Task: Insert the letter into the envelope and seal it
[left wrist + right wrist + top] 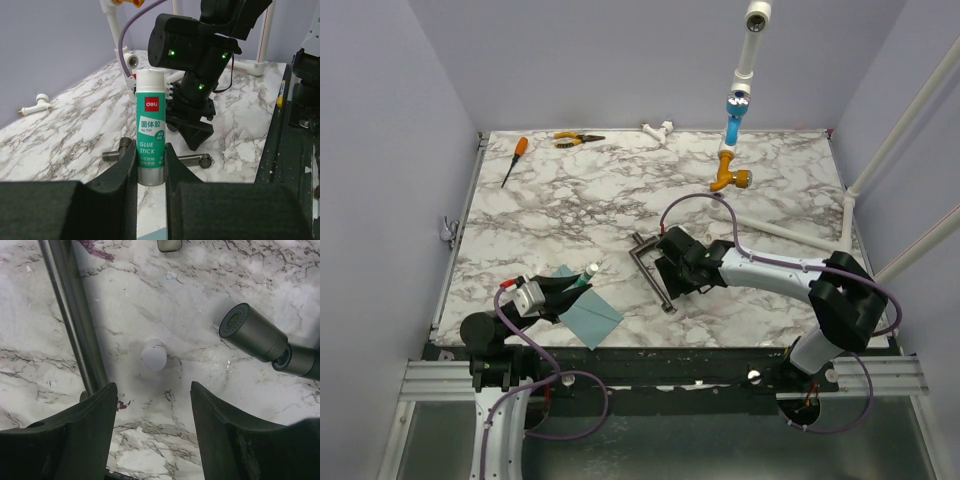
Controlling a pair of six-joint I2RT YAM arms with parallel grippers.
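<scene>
The teal envelope (pixel 592 315) lies flat at the near left of the marble table; a sliver of it shows at the bottom of the left wrist view (pixel 152 234). The tan letter is not in view. My left gripper (pixel 575 285) is shut on a green and white glue stick (pixel 150 125), held upright between its fingertips just beyond the envelope's far edge; the stick also shows in the top view (pixel 589 272). My right gripper (pixel 665 268) is open and empty, low over the table's middle. In the right wrist view (pixel 152 395) a small white rounded object (pixel 153 354) lies ahead of its jaws.
A grey metal bracket of rods (pixel 648 265) lies under the right gripper; its rod (pixel 75 315) and cylinder end (pixel 255 335) flank the jaws. At the back are a screwdriver (pixel 513 160), pliers (pixel 578 139), a white fitting (pixel 660 130) and an orange valve (pixel 730 180).
</scene>
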